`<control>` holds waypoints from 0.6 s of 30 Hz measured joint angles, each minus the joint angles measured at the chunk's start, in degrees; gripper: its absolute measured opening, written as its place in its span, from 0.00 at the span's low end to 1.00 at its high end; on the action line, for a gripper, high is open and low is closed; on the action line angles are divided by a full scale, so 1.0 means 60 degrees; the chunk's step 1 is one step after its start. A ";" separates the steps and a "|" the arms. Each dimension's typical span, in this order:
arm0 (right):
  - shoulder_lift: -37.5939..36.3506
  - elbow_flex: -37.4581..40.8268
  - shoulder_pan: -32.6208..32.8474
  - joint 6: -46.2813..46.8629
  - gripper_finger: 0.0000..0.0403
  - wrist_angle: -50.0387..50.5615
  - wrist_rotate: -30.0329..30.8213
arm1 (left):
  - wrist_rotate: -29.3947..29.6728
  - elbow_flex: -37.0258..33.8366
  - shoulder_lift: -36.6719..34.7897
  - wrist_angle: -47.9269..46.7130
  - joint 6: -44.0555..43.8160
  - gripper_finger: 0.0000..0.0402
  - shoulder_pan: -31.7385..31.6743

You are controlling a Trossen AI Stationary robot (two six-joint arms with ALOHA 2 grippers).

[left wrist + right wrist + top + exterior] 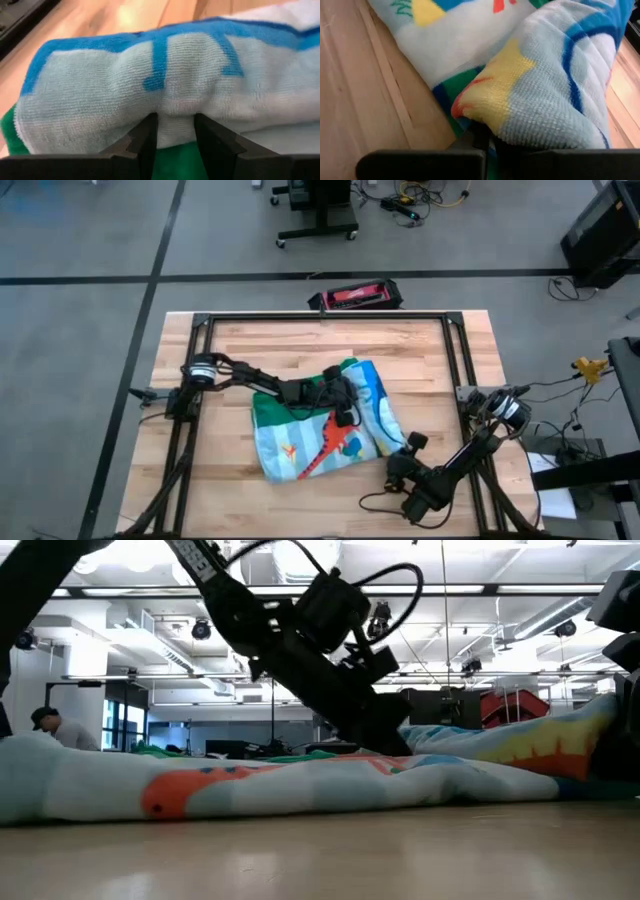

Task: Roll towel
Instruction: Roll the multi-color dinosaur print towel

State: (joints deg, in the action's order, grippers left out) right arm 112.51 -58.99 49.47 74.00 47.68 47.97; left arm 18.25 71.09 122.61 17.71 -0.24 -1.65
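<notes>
Mid-roll on the wooden table (230, 350): the left gripper (175, 132) pinches a fold of the towel (320, 430). The right gripper (487, 142), fingers pressed together, pinches the towel's near edge. Next, both must likely turn the fold over together.

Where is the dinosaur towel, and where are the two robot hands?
towel (300, 448), high view, pale blue front part.
left gripper (175, 131), left wrist view, between its fingers pinching a towel fold.
right gripper (408, 446), high view, at the towel's right edge.
</notes>
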 joint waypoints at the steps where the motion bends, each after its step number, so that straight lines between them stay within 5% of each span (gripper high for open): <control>1: 0.0003 -0.0065 -0.0008 -0.0050 0.00 -0.0001 0.0004 | -0.0019 0.0052 0.0086 0.0032 0.0004 0.30 -0.0082; 7: -0.0045 -0.0444 -0.0019 -0.0528 0.04 0.0079 -0.0240 | 0.0121 0.0070 0.0159 0.0075 0.0139 0.30 -0.0259; 18: -0.0517 -0.1991 0.0007 -0.2282 0.39 0.1246 -0.1349 | 0.0489 -0.0229 0.0159 -0.0057 0.0120 0.30 -0.0293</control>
State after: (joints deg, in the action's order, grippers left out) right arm 109.41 -70.93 49.51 60.31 55.16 39.87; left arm 21.18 69.71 123.57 17.36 0.48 -3.40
